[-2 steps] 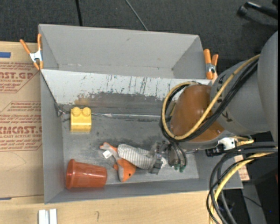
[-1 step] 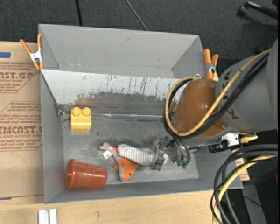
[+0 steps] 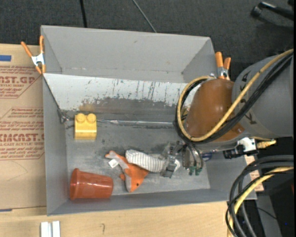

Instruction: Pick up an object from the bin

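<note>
Cup (image 3: 91, 184) lies nearest, an orange-red beaker tipped on its side in the front-left corner of the bin (image 3: 133, 53). It probably rolled there and stopped against the wall. Just to its right is an orange toy (image 3: 133, 176) with white parts, sprawled flat. Touching that toy's upper edge is the gripper's own white, ribbed finger, reaching in from the right.

The gripper (image 3: 180, 163) is down low at this toy, which makes it the likeliest pick. Its position suits taking the toy, which the finger touches. Whether the gripper is open or closed, or has hold of anything, cannot be told, though its fingers are in view below the wrist.

Further back, a yellow two-stud block (image 3: 85, 126) stands alone by the left wall, well apart from everything else.

The floor of the bin is grey metal, scuffed and streaked with rust-like marks toward the back, and sloping walls rise from it. Beyond the rim the room's floor is dark, with thin cables running across it.
</note>
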Robot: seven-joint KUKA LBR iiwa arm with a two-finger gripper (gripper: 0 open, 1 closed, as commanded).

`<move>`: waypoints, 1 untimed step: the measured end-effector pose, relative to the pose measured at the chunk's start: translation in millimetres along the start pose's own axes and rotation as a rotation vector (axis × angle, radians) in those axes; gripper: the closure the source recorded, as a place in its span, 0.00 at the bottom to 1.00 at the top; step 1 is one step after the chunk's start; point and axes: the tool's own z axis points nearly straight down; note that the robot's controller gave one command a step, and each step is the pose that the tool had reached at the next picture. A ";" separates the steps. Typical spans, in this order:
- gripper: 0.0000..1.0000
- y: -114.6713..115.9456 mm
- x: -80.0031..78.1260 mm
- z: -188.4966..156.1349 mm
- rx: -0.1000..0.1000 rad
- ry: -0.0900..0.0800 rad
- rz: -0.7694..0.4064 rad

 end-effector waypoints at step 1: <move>1.00 0.2 -0.3 -10.8 -0.001 -0.002 0.000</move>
